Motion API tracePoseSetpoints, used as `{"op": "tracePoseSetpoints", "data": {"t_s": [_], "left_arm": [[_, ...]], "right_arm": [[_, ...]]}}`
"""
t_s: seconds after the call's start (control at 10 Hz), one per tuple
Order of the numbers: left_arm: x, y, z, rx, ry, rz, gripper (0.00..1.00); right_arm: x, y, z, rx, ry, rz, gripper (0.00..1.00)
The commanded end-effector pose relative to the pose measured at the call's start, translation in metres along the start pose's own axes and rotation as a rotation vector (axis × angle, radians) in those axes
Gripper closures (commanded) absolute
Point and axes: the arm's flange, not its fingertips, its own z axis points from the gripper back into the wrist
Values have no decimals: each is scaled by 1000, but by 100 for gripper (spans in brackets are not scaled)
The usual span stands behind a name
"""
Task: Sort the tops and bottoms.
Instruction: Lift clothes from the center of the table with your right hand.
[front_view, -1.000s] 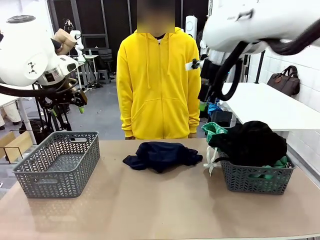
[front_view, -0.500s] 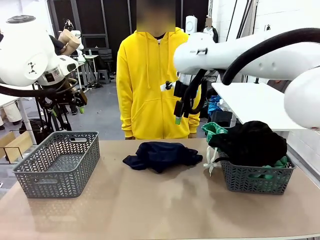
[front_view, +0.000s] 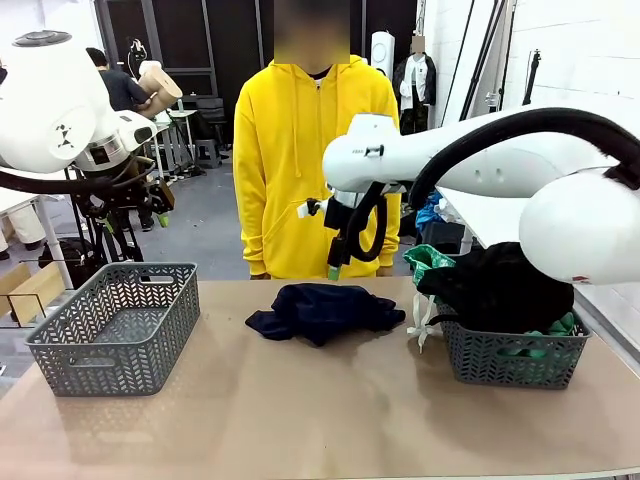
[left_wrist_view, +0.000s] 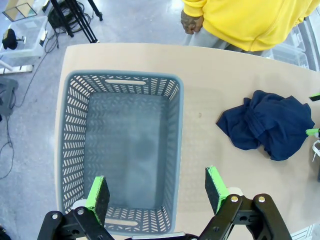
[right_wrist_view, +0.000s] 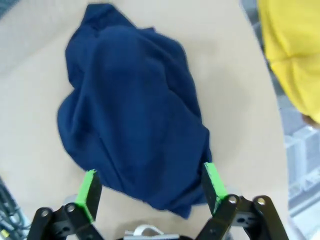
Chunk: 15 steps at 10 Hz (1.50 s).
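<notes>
A crumpled dark navy garment (front_view: 322, 310) lies on the table's middle, in front of the person. My right gripper (front_view: 334, 268) hangs open just above it, fingers pointing down. In the right wrist view the garment (right_wrist_view: 132, 115) spreads beyond the open gripper (right_wrist_view: 150, 192), with nothing between the green pads. A black garment (front_view: 505, 285) is heaped on the right basket (front_view: 510, 360), over a bright green one (front_view: 430, 262) whose white cords (front_view: 420, 322) dangle outside. My left gripper (left_wrist_view: 157, 192) stands open high above the left basket (left_wrist_view: 125, 150); the navy garment (left_wrist_view: 270, 122) lies to its right.
The grey left basket (front_view: 120, 325) holds nothing. A person in a yellow hoodie (front_view: 315, 170) stands at the table's far edge, one hand (left_wrist_view: 191, 22) near it. Bare tabletop (front_view: 320, 410) stretches along the front. A white table (front_view: 540, 215) stands behind on the right.
My right arm has swung in from the upper right, moving left and down until its gripper hangs over the navy garment. The left arm and the garments stay where they were.
</notes>
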Motion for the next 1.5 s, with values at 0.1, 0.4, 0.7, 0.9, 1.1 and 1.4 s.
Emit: {"op": "tracePoseSetpoints", "data": {"t_s": [0.1, 0.4, 0.7, 0.9, 1.1, 1.4], "left_arm": [[-3, 1, 0, -10, -13, 19, 0], [-3, 1, 0, -10, -13, 19, 0], [-3, 1, 0, -10, -13, 19, 0], [-3, 1, 0, -10, -13, 19, 0], [-3, 1, 0, -10, -13, 19, 0], [-3, 1, 0, -10, -13, 19, 0]], "right_arm": [[12, -12, -20, 6, 67, 22, 0], [2, -11, -35, 124, 68, 25, 0], [-7, -8, -49, 143, 58, 2, 0], [0, -5, -58, 136, 68, 24, 0], [3, -1, -62, 128, 88, 41, 3], [3, 1, -61, 113, 97, 27, 58]]}}
